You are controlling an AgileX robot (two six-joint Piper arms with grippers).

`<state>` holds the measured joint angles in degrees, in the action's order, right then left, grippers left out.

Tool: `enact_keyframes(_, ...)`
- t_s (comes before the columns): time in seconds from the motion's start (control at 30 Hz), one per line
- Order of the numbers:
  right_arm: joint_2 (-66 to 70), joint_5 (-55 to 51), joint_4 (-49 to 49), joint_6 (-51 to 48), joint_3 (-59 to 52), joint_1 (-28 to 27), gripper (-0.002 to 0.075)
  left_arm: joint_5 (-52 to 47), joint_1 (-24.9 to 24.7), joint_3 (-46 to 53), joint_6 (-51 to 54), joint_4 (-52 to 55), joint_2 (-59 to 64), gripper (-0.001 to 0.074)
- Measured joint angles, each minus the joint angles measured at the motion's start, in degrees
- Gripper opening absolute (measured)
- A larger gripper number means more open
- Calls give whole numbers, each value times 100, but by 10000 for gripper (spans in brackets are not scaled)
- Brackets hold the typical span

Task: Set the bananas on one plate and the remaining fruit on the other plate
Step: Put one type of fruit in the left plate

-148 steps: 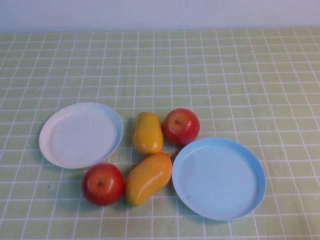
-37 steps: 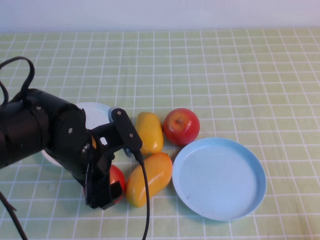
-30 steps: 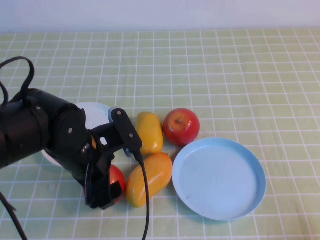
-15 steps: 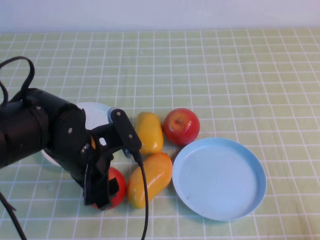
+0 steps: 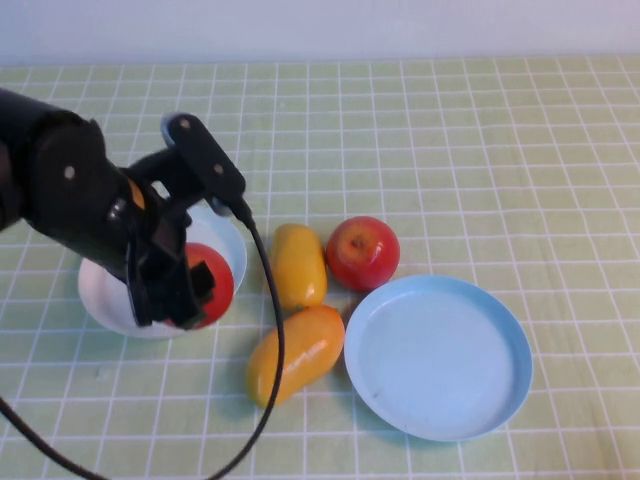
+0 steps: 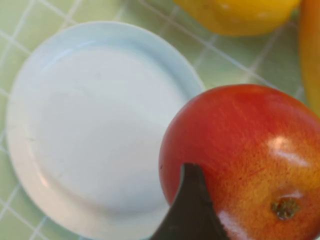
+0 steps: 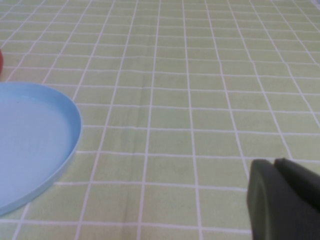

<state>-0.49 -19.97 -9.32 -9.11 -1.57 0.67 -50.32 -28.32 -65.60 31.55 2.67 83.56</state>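
My left gripper (image 5: 186, 290) is shut on a red apple (image 5: 208, 284) and holds it over the near right rim of the white plate (image 5: 105, 300). In the left wrist view one dark finger (image 6: 192, 210) lies against the apple (image 6: 240, 150), with the white plate (image 6: 90, 125) beneath. The second apple (image 5: 362, 252) lies on the cloth beside one yellow-orange mango (image 5: 296, 264). The other mango (image 5: 295, 352) lies nearer, left of the empty blue plate (image 5: 515, 340). My right gripper (image 7: 276, 170) is shut and empty over bare cloth, right of the blue plate (image 7: 30, 140).
A green checked cloth (image 5: 480, 150) covers the whole table. The left arm's black cable (image 5: 268, 330) hangs across the near mango toward the front edge. A pale wall runs along the table's far edge.
My left gripper has lifted the red apple off the cloth and carried it left and away, from beside the near mango to over the white plate's rim.
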Motion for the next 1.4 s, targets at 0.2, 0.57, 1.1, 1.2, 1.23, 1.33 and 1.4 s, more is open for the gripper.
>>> enact_keyframes(0.2, 0, 0, 0, 0, 0, 0, -16, 889, 635, -48, -63, 58, 308, 476)
enact_keyframes(0.57, 0, 0, 0, 0, 0, 0, -16, 1529, 1122, -73, -674, 67, 1360, 575)
enact_keyframes(1.1, 0, 0, 0, 0, 0, 0, -17, 1136, 958, -837, -1200, -301, 745, 668)
enact_keyframes(1.2, 0, 0, 0, 0, 0, 0, -16, 1083, 681, -968, -1168, -754, 722, 668)
enact_keyframes(1.23, 0, 0, 0, 0, 0, 0, -16, 1079, 592, -1006, -1070, -902, 735, 668)
enact_keyframes(1.33, 0, 0, 0, 0, 0, 0, -16, 1016, 243, -1252, -854, -1147, 871, 668)
enact_keyframes(1.4, 0, 0, 0, 0, 0, 0, -16, 865, 27, -1502, -771, -1240, 1070, 669)
